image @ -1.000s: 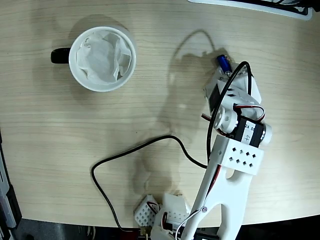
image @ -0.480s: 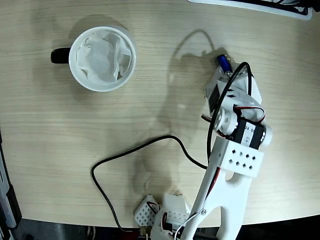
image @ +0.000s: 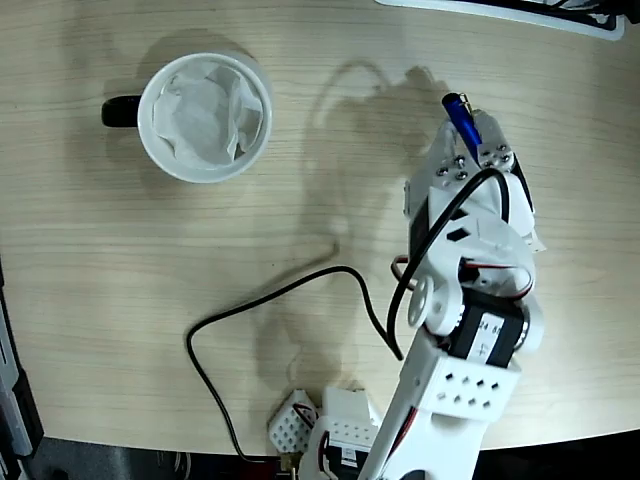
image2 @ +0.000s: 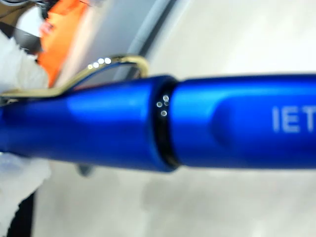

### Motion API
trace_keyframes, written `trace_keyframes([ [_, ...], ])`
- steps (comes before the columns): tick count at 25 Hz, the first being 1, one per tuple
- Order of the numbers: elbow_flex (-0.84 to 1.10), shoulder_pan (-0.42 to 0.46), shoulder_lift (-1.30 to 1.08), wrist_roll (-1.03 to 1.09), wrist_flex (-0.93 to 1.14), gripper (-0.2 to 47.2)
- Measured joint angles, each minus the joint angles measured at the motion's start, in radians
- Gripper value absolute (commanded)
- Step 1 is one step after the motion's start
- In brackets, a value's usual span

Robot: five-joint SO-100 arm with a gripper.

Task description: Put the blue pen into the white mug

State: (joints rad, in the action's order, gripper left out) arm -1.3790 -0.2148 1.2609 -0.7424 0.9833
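The blue pen (image: pixel 459 114) pokes out of the top of my white gripper (image: pixel 470 140) at the right of the fixed view, and the gripper is shut on it. In the wrist view the pen (image2: pixel 197 128) fills the frame crosswise, with its clip (image2: pixel 103 66) on top and white fingers (image2: pixel 17 71) at the left edge. The white mug (image: pixel 205 117) stands on the wooden table at the upper left, black handle (image: pixel 120 111) pointing left and crumpled white tissue inside. It is well apart from the gripper.
A black cable (image: pixel 280 296) loops across the table in front of the arm's base (image: pixel 340 430). A white object (image: pixel 500 10) lies along the top edge. Dark equipment (image: pixel 12 400) borders the table's left edge. Something orange (image2: pixel 59 27) shows blurred in the wrist view.
The arm has risen and swung toward the camera, carrying the pen up with it. More of the pen's blue barrel now shows beyond the gripper. The mug has not moved.
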Motion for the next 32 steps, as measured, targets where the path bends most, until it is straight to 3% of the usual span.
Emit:
trace_keyframes([
  [17, 0.000, 0.270, 0.304, -0.133, -0.037, 0.0],
  [23, -0.084, 0.400, 0.416, -0.201, -0.178, 0.0],
  [32, -0.146, 0.522, 0.511, -0.337, -0.408, -0.1],
])
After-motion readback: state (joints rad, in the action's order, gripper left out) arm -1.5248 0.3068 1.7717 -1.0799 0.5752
